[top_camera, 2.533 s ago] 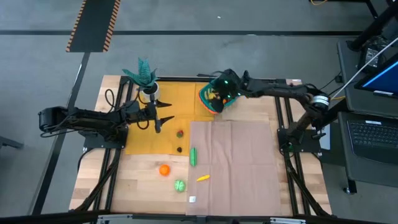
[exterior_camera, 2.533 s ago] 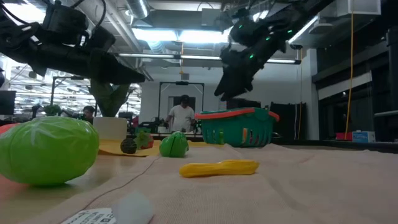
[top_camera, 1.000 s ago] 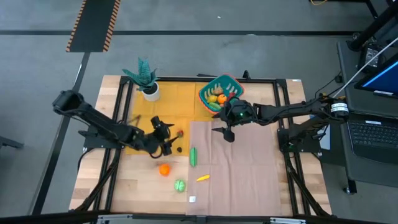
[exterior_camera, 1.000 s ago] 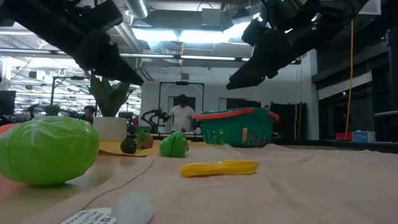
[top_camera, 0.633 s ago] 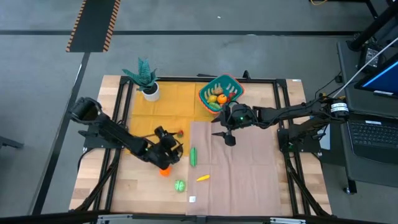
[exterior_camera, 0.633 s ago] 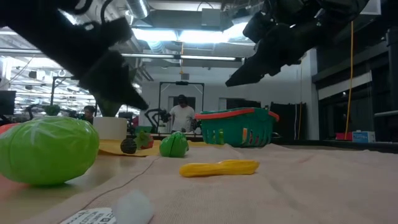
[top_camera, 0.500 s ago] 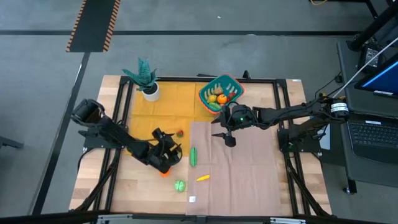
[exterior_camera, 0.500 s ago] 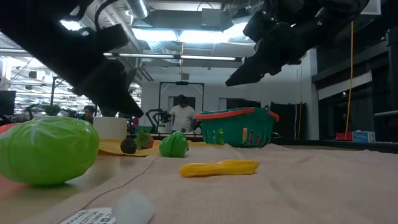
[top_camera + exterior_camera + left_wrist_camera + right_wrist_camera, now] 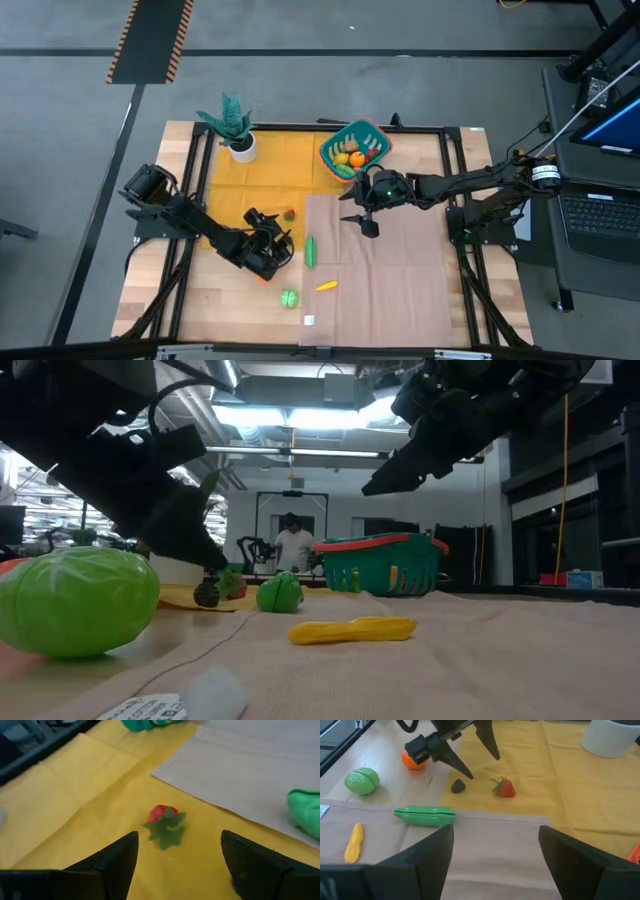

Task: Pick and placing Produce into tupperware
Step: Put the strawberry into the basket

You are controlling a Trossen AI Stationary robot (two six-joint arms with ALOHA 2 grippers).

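The teal tupperware (image 9: 352,148) with an orange-red rim stands at the far side and holds several fruits. On the yellow cloth lie a red strawberry (image 9: 165,822) and a small dark piece (image 9: 458,785). A green cucumber (image 9: 311,251), a yellow piece (image 9: 326,286) and a round green piece (image 9: 288,297) lie nearer. An orange (image 9: 413,760) sits behind my left gripper. My left gripper (image 9: 278,238) is open, low over the yellow cloth, its fingers pointing at the strawberry without touching it. My right gripper (image 9: 362,215) is open and hovers above the beige cloth, near the tupperware.
A teal plant in a white pot (image 9: 238,145) stands at the far left corner of the yellow cloth. A beige cloth (image 9: 390,270) covers the table's right half. A white label (image 9: 309,320) lies near the near edge. A person (image 9: 294,545) stands far behind the table.
My left gripper has moved toward the near edge and come down close to the yellow cloth, staying open; it now covers the orange in the high view. My right gripper has moved toward the near edge, out over the beige cloth. No produce has moved.
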